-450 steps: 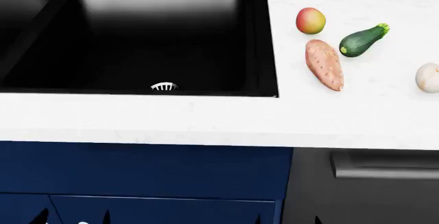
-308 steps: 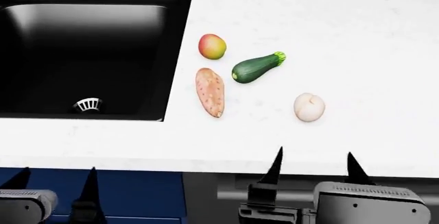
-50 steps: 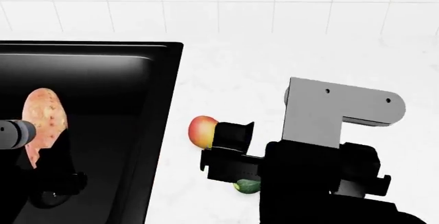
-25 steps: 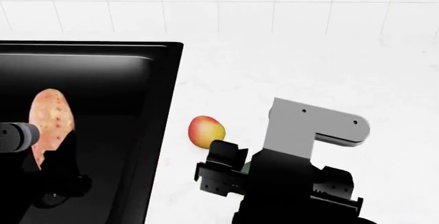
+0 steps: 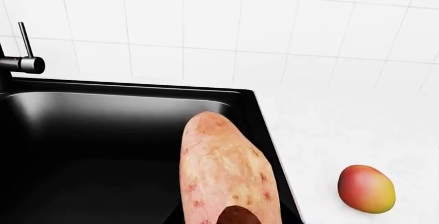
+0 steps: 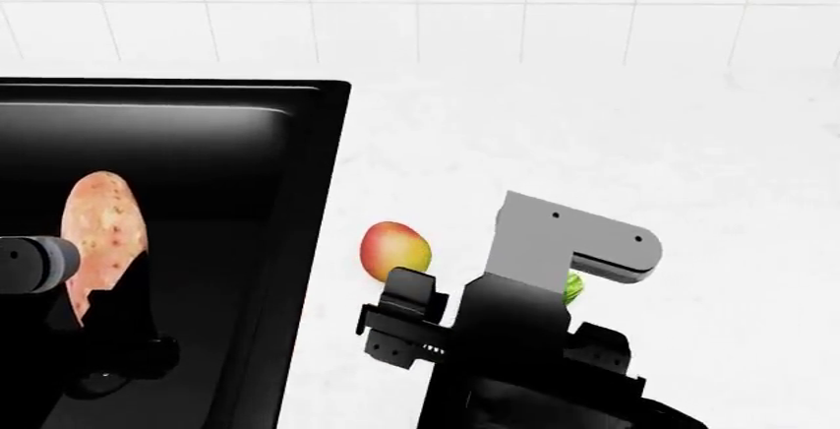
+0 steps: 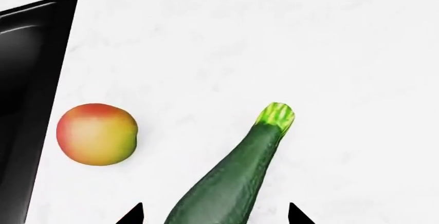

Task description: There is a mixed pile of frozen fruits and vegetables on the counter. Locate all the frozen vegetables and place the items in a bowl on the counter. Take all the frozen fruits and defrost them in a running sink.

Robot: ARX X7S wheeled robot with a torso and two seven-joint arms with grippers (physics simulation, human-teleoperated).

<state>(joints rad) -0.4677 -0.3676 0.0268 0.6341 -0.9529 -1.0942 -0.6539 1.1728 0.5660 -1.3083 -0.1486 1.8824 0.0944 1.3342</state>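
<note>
R pincer (image 7: 213, 215): open, one tip either side of the zucchini (image 7: 230, 180), low on its dark body, stem end pointing away. Tips not touching it as far as wrist cam shows. Zucchini lies on the desk (image 7: 309, 39), mango (image 7: 96, 134) near it on the sink side, apart.

L pincer (image 6: 112, 321): fingers hidden behind the potato (image 5: 223, 167), but potato stands upright in mid-air over the sink (image 5: 103, 131), so prob. clamped on its lower end. Faucet (image 5: 20, 62) at the far side; no water seen running.

Step in hand, my read: R grabs the zucchini.
- Keep the zucchini centred btw the tips and go straight down. Off-centre = it rolls when the jaws shut.
- Grip the thick mid-body, not the tapered stem end. Skin looks smooth and glossy, so likely slippery; close fully before lifting.
- Lift straight up, no sideways drag, or it nudges the mango twd the sink edge.

Watch out: potato is veg, belongs in the bowl, not the sink. Don't let go here; bring L back over the desk. Bowl not in any view, so find it first, w/ head or base, before carrying either item. Garlic bulb also out of view.
</note>
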